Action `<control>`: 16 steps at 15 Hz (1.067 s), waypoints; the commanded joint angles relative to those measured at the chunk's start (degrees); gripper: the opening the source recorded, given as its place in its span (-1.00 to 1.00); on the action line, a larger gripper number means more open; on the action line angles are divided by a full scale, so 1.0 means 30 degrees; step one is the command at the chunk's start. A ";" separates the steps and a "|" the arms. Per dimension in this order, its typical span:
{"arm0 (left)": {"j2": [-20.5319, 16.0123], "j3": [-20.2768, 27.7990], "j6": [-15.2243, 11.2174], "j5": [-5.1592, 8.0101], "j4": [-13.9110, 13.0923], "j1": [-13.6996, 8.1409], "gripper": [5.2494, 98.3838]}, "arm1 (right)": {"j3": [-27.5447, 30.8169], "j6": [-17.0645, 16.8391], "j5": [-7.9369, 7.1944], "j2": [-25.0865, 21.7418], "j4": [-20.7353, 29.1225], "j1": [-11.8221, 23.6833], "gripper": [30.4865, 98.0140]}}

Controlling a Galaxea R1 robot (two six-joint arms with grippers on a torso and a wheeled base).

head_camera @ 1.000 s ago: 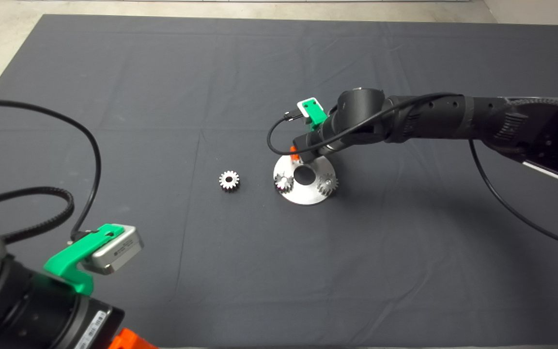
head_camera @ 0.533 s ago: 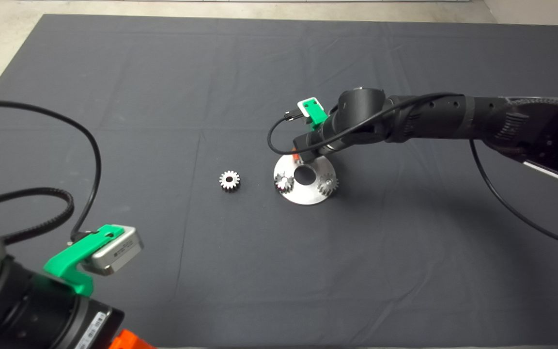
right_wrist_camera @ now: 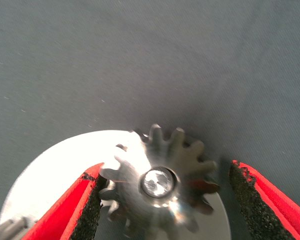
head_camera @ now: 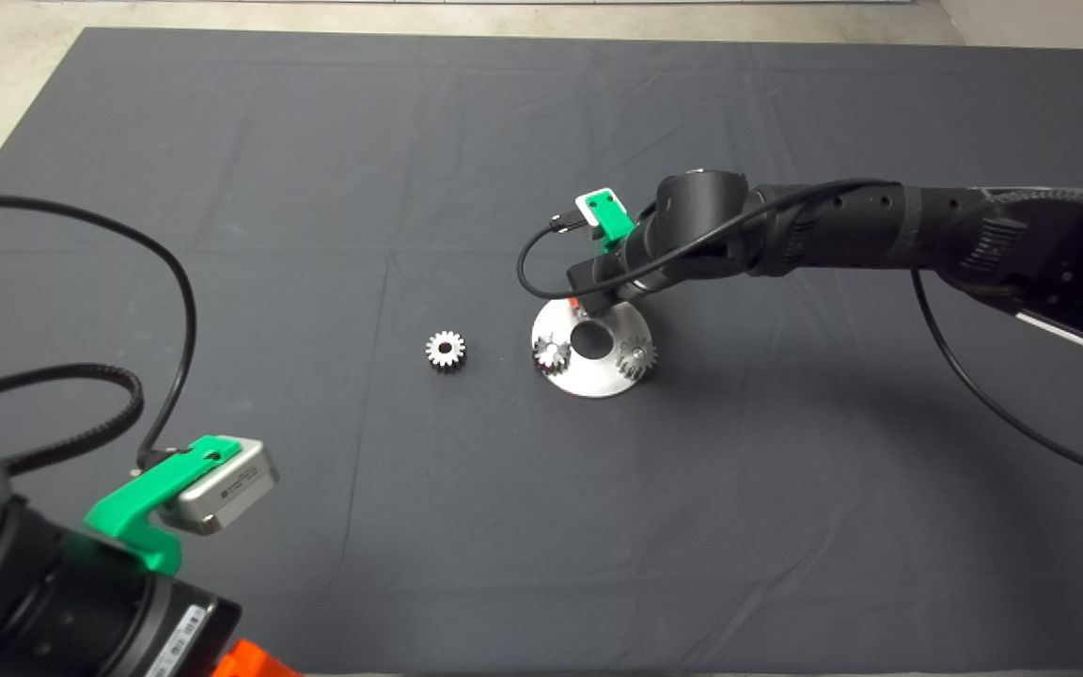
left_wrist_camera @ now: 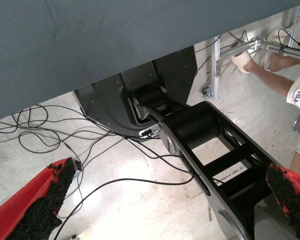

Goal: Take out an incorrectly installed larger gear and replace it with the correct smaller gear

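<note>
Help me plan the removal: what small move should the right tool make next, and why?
Probably shut the right tool on the tall grey metal gear with slanted teeth. It sits on the round silvery plate between the open black pads; one is already at its teeth, the other has a gap.

no readable text, small label on left arm (head_camera: 180, 632) illegible
</note>
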 commanded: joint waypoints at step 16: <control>-0.0034 0.0329 -0.0011 -0.0139 -0.0016 -0.0178 1.00 | -0.0077 0.0068 0.0712 0.0019 -0.0599 0.0403 -0.37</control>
